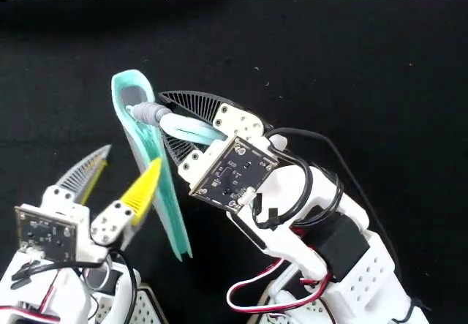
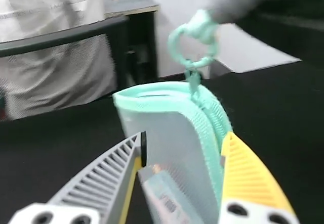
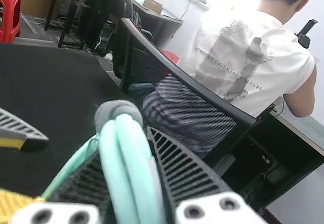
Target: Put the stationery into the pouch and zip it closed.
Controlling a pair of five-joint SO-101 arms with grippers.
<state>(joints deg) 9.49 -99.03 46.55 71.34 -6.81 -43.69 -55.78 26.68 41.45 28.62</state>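
A teal mesh pouch [image 1: 167, 205] hangs from its strap above the black table, its mouth end [image 2: 152, 95] toward the back. Through the mesh I see a pale stationery item [image 2: 163, 199] inside. My right gripper [image 1: 172, 123] is shut on the pouch's teal strap [image 3: 121, 158], just behind the strap's grey cap [image 1: 148, 112]. The strap's ring [image 2: 195, 39] hangs above the zipper [image 2: 210, 115]. My left gripper [image 1: 131, 156] is open at the pouch's near-left side. Its yellow finger [image 2: 248, 178] rests against the zipper edge, and its grey finger [image 2: 101, 183] stands apart.
Bare black tabletop [image 1: 351, 68] stretches to the back and right. The two arm bases [image 1: 344, 273] crowd the front edge. A mesh office chair [image 3: 177, 102] stands beyond the table.
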